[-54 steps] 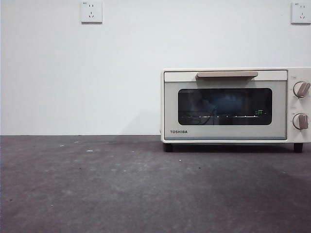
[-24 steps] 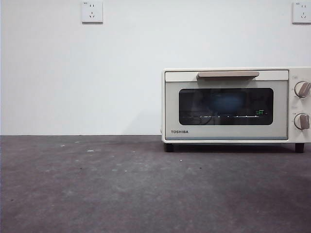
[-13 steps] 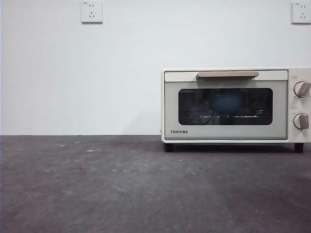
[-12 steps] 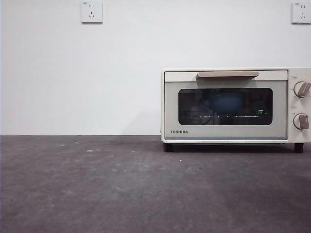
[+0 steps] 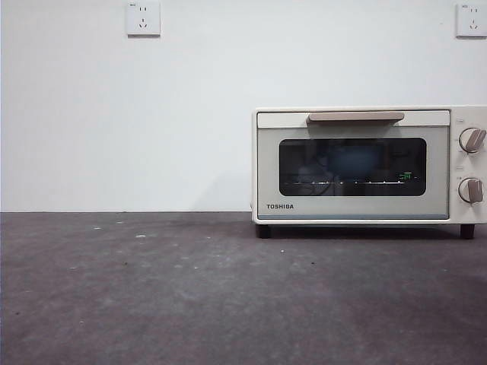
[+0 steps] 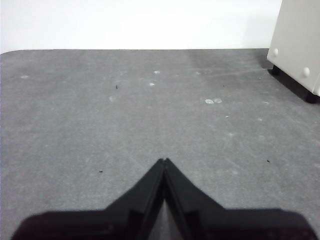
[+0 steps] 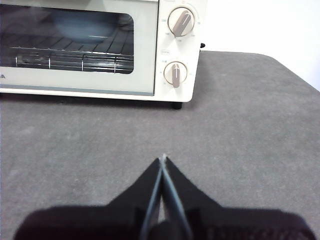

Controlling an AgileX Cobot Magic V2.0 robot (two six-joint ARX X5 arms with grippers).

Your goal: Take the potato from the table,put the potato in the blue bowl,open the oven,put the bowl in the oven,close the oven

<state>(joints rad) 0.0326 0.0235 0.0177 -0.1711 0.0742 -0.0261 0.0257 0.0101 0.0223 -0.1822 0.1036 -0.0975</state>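
The oven (image 5: 369, 163) is standing closed, the blue bowl (image 7: 82, 27) sitting inside; left tool (image 6: 163, 161) and right tool (image 7: 163, 159) are hovering above the tabletop (image 5: 190, 296), jaws pressed together, holding nothing.

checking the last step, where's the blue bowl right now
The blue bowl sits inside the oven on its wire rack, behind the shut glass door; the front view shows it as a blue patch mid-window, under the beige handle.

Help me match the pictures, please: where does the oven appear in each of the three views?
Front view: the oven stands at the right, door shut, on the table.
Left wrist view: only a cream corner of it shows at the upper right edge.
Right wrist view: it fills the upper left, beyond the shut right gripper.
Shared landmark: the oven's black foot.
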